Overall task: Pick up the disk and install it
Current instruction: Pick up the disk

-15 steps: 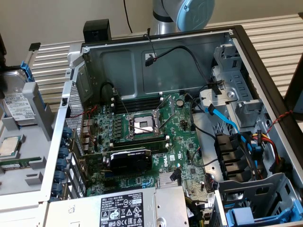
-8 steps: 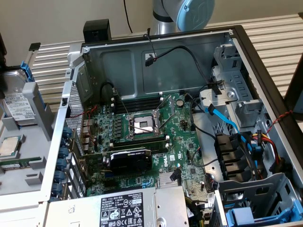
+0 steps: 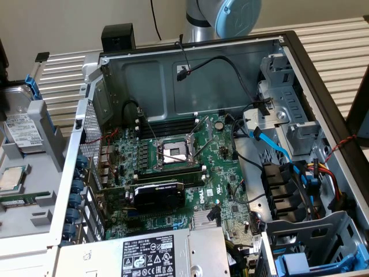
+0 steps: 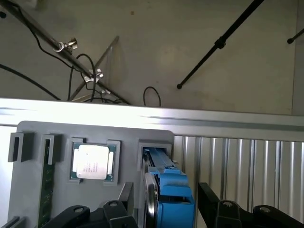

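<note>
the disk (image 4: 168, 183) stands on edge in a slot of the tray (image 4: 128, 135), just beside the chip (image 4: 92, 161). the gripper (image 4: 165, 209) is wide, one jaw on each side of the disk. i think closing crooked could jam it in the slot.

A processor chip (image 4: 92, 161) is sitting in a grey holder tray (image 4: 28, 190) just ahead of the gripper (image 4: 156, 216), with a green memory stick (image 4: 46, 190) standing farther off. An open computer case (image 3: 173, 75) is baring its motherboard (image 3: 225, 173) and black graphics card (image 3: 158, 196).
</note>
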